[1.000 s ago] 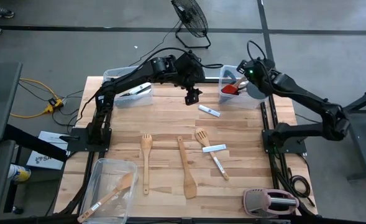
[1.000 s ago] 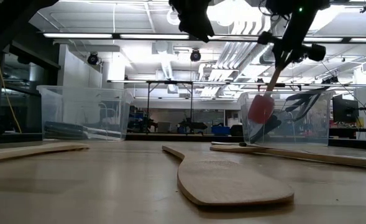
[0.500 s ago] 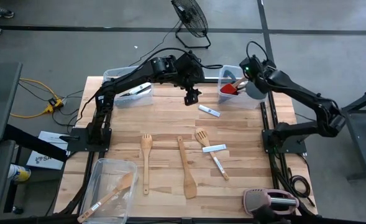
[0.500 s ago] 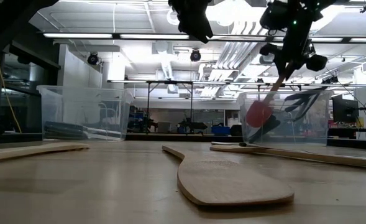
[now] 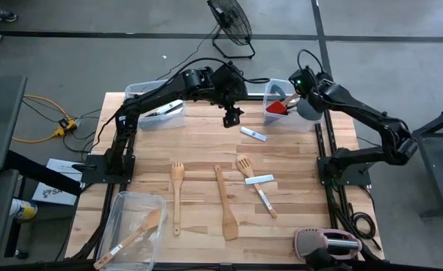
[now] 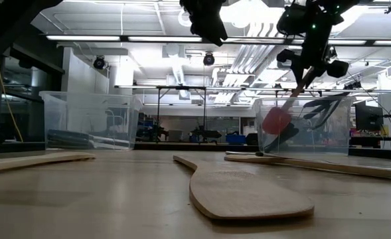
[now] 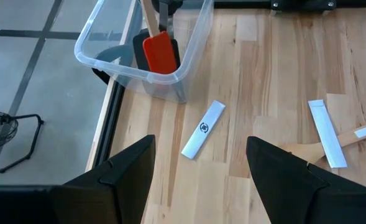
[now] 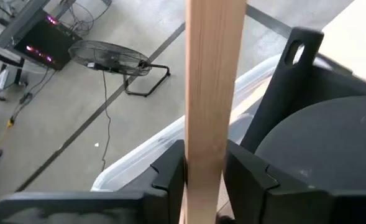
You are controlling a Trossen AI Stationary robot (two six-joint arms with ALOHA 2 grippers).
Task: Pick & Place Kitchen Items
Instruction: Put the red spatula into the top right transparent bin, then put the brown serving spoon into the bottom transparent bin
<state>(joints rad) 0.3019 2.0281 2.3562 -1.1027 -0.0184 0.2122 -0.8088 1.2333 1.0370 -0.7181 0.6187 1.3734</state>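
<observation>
I have the right end effector (image 5: pixel 292 95) pinching the red spatula's (image 5: pixel 280 108) wooden handle, blade down inside the clear bin (image 5: pixel 269 114) at 1 o'clock on the bench (image 5: pixel 206 150). It is not yet let go. The left end effector (image 5: pixel 232 117) hovers spread near 12 o'clock. About 6 utensils (image 5: pixel 225 203) are left at mid-bench. Since 1 second ago, the spatula has sunk slightly deeper into the bin.

A red spatula (image 5: pixel 279 108) hangs tilted in the far right bin; wooden spoons (image 5: pixel 225 202), forked turners (image 5: pixel 177 196) and flat white strips (image 5: pixel 263 191) lie mid-worktop.
</observation>
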